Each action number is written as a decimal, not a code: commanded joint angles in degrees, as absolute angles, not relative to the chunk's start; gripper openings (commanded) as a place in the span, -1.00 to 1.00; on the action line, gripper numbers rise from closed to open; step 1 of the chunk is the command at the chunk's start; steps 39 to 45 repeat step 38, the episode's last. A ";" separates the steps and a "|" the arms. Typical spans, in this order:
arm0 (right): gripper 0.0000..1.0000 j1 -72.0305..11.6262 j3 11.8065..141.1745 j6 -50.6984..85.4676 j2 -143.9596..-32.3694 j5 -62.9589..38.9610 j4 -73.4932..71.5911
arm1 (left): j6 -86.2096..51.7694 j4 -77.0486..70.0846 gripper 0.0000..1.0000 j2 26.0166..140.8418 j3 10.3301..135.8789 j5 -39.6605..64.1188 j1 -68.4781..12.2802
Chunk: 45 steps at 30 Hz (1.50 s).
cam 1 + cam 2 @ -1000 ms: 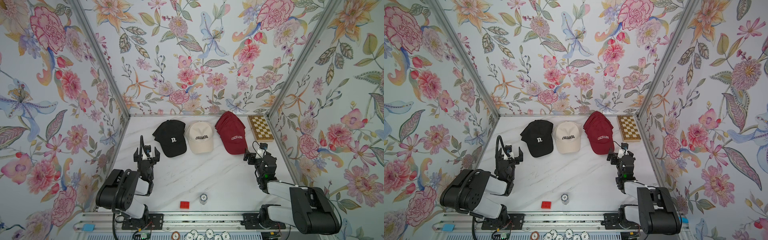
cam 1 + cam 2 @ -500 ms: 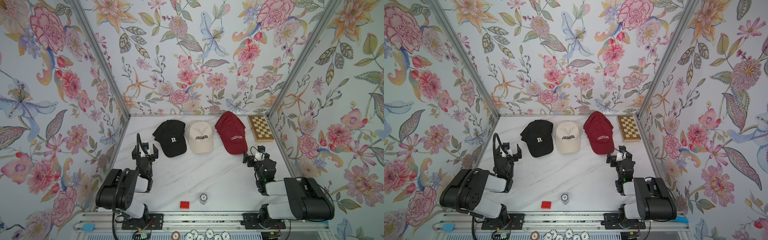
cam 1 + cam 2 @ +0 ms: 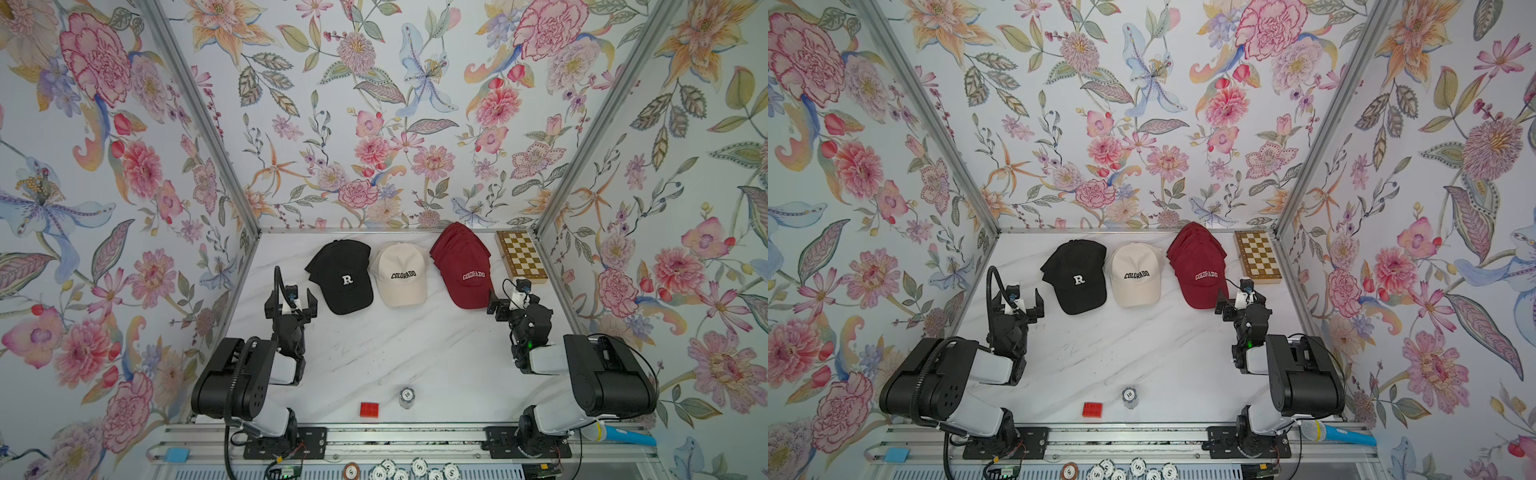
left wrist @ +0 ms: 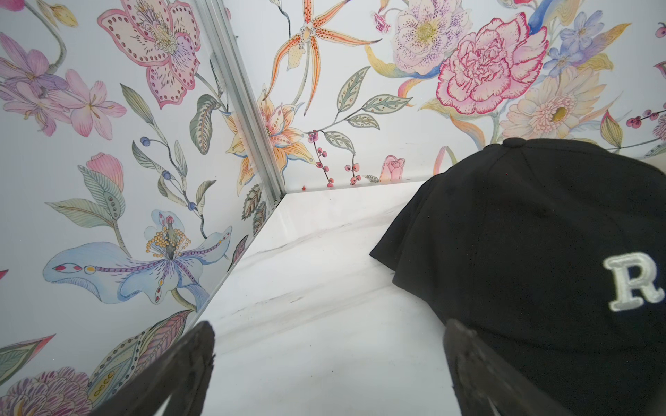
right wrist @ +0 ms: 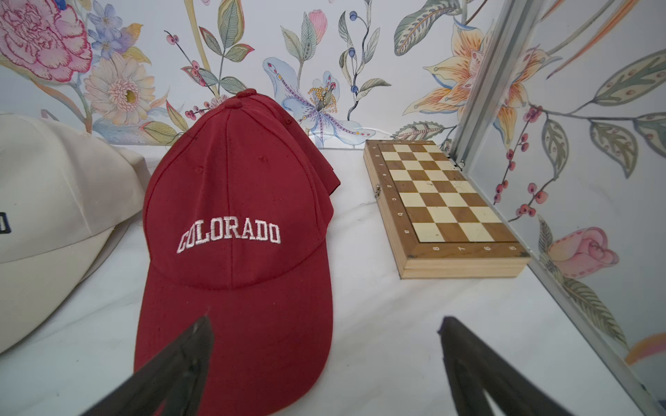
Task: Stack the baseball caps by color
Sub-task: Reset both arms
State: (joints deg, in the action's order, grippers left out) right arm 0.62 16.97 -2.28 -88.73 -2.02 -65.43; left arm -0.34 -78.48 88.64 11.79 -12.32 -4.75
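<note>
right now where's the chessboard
In a top view the chessboard lies flat in the far right corner of the table, beside the stack of maroon caps and just beyond the right hand.

Since a second ago, drawn the right arm's bulky black elbow link (image 3: 611, 374) away from the aluminium front rail (image 3: 395, 434), seen in both top views. Nudged the black two-finger left gripper (image 3: 291, 304) slightly toward the floral left wall (image 3: 124, 208).

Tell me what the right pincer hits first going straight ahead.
Likely the brim of the maroon caps, which lines up with one finger; the right pincer's midline runs over bare table between those caps and the chessboard. Depth unclear.
</note>
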 commanded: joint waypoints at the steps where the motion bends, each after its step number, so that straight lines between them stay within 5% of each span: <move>1: 0.97 0.45 17.27 -1.28 -88.82 -2.33 -62.56 | -0.97 -78.84 0.99 89.05 12.68 -11.69 -4.17; 45: 0.97 -0.09 17.36 -1.59 -88.68 -0.88 -62.21 | -0.88 -78.93 0.99 89.11 12.72 -11.91 -4.14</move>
